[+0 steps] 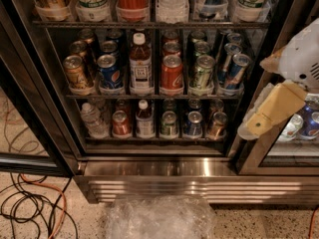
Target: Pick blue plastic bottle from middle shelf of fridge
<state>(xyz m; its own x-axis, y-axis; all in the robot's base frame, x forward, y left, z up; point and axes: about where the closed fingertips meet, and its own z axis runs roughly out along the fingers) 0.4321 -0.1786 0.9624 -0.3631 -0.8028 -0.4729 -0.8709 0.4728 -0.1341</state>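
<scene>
The blue plastic bottle [141, 63] stands upright on the middle shelf [149, 96] of the fridge [149, 168]. It has a white cap, dark liquid and a pale label, and stands taller than the cans on either side. My gripper [257, 96] is at the right edge of the view, in front of the fridge's right frame, well to the right of the bottle and at about its height. Its tan fingers [275, 109] stand apart and hold nothing.
Cans fill the lanes beside the bottle: a blue Pepsi can [110, 72] to its left, a red Coke can [172, 73] to its right. A smaller white-capped bottle [144, 118] and a ribbed water bottle [91, 119] stand on the rack below. Cables [35, 208] and crumpled plastic [157, 218] lie on the floor.
</scene>
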